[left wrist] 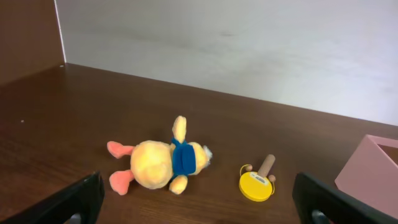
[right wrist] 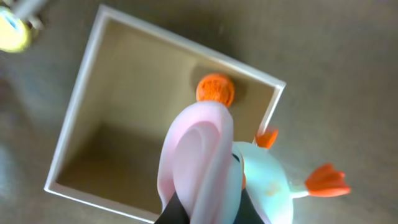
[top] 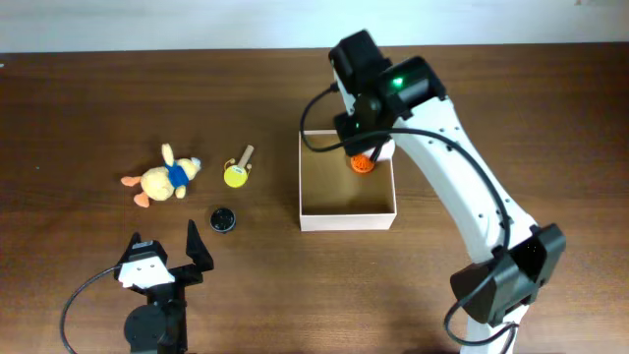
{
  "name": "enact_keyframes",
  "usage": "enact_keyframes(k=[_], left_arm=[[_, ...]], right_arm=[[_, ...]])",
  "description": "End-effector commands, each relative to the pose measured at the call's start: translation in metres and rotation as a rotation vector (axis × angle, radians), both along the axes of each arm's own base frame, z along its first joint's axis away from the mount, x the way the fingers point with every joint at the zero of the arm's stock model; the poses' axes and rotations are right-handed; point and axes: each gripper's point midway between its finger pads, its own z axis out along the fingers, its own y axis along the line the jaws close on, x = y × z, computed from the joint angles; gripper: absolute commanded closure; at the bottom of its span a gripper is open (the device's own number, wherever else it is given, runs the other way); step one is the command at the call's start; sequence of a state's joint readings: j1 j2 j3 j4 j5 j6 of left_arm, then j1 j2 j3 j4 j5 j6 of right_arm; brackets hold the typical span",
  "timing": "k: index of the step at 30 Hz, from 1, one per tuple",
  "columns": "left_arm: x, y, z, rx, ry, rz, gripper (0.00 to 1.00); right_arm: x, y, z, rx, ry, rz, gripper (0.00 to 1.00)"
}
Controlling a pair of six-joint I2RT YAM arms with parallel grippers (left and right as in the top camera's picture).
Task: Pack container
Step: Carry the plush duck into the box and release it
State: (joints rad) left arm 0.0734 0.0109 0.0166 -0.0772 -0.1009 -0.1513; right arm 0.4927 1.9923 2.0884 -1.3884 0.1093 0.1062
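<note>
Square cardboard box (top: 348, 220), cream walls and tan floor, centre-right of the overhead frame. A nubby orange ball (right wrist: 215, 89) lies by its upper wall. We see the right claw (right wrist: 205, 214) clamped on a smooth pink-and-pale-blue toy (right wrist: 199, 149) over the box. The left claw (top: 165, 251), lower left, gapes wide and holds nothing.

- The container (top: 347, 218) is open-topped; its floor is mostly bare — one orange ball (top: 362, 163) lies against the far wall.
- The right gripper (top: 371, 147), clamped on a pink-and-blue toy (right wrist: 211, 155), hangs over that far corner.
- Ahead of the wide-spread left gripper (top: 164, 246): plush duck (top: 160, 181), yellow toy (top: 236, 174), black disc (top: 222, 218) — bare table (top: 270, 197) between them and the container.
</note>
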Motion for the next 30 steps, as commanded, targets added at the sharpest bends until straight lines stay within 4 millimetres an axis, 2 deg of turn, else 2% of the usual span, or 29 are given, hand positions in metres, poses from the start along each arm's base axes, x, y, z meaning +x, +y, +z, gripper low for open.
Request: enact_keyframes(k=[1, 5, 8, 13, 19, 23, 30], left_arm=[[0.0, 0.0, -0.002, -0.008, 0.0, -0.002, 0.01], [0.0, 0.0, -0.002, -0.008, 0.0, -0.002, 0.01], [0.0, 0.0, -0.002, -0.008, 0.0, -0.002, 0.01], [0.0, 0.0, -0.002, -0.008, 0.0, -0.002, 0.01], [0.0, 0.0, -0.002, -0.008, 0.0, -0.002, 0.01], [0.0, 0.0, -0.002, -0.008, 0.0, -0.002, 0.01], [0.0, 0.0, -0.002, -0.008, 0.0, -0.002, 0.01]], right_arm=[[-0.019, 0.003, -0.025, 0.014, 0.1, -0.024, 0.96], [-0.034, 0.001, -0.052, 0.002, 0.181, -0.021, 0.96], [-0.041, 0.003, -0.063, -0.006, 0.21, -0.011, 0.96], [-0.055, 0.019, -0.075, 0.013, 0.247, 0.035, 0.96], [-0.072, 0.04, -0.101, -0.003, 0.259, 0.102, 0.96], [-0.071, 0.038, -0.113, -0.014, 0.249, 0.098, 0.96], [-0.059, 0.02, -0.131, -0.059, 0.21, 0.061, 0.96]])
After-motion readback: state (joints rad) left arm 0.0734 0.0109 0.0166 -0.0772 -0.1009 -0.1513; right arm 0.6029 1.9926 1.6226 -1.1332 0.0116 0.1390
